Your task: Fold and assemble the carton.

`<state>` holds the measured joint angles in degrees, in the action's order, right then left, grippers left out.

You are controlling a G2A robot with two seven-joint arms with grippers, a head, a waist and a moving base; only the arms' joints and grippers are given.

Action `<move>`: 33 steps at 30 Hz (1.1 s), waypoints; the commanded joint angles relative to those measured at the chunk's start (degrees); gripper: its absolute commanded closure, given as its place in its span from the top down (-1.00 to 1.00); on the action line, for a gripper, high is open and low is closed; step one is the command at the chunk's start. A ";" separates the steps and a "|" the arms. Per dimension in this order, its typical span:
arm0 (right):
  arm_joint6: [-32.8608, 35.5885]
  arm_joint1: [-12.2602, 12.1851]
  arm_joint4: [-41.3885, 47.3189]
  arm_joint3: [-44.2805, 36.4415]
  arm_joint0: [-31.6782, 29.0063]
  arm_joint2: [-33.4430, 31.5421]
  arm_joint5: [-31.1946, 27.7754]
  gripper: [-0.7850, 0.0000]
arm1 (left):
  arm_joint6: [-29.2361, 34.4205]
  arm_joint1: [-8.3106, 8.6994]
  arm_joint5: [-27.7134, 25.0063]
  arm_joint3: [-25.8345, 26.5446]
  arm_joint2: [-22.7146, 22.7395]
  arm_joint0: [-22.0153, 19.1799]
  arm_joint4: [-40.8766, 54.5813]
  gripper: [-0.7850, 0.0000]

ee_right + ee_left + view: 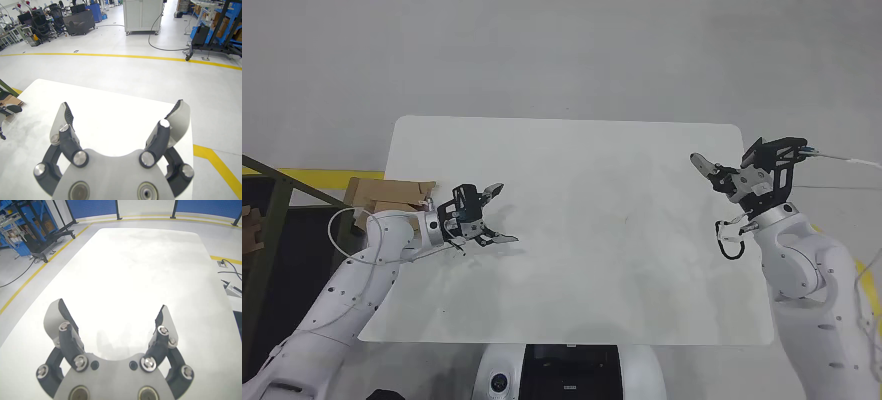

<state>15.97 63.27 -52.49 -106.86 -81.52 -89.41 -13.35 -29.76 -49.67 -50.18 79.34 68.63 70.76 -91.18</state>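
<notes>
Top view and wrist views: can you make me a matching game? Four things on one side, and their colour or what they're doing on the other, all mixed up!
Things:
1. carton
2. table
3. floor line
4. left gripper

Colour or state:
A. yellow
B. jaws wide open, holding nothing
C. brown
D. white

Pairs: 1-C, 2-D, 3-A, 4-B
</notes>
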 commanded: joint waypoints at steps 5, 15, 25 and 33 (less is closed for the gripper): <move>0.00 0.00 0.00 0.00 0.00 0.00 0.00 1.00 | 0.00 0.00 0.00 0.00 0.00 0.00 0.00 1.00; 0.00 0.00 0.00 0.00 0.00 0.00 0.00 1.00 | 2.27 -0.01 1.58 0.84 0.74 1.06 1.78 1.00; 0.00 0.00 0.00 0.00 0.00 0.00 0.00 1.00 | 2.34 1.89 -7.82 -1.32 7.32 4.34 16.67 1.00; 0.00 0.00 0.00 0.00 0.00 0.00 0.00 1.00 | 3.79 5.90 -7.82 -4.67 11.76 8.84 33.84 1.00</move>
<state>15.97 63.27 -52.49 -106.86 -81.52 -89.41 -13.35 -26.44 -44.53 -58.00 75.43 79.98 78.94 -61.35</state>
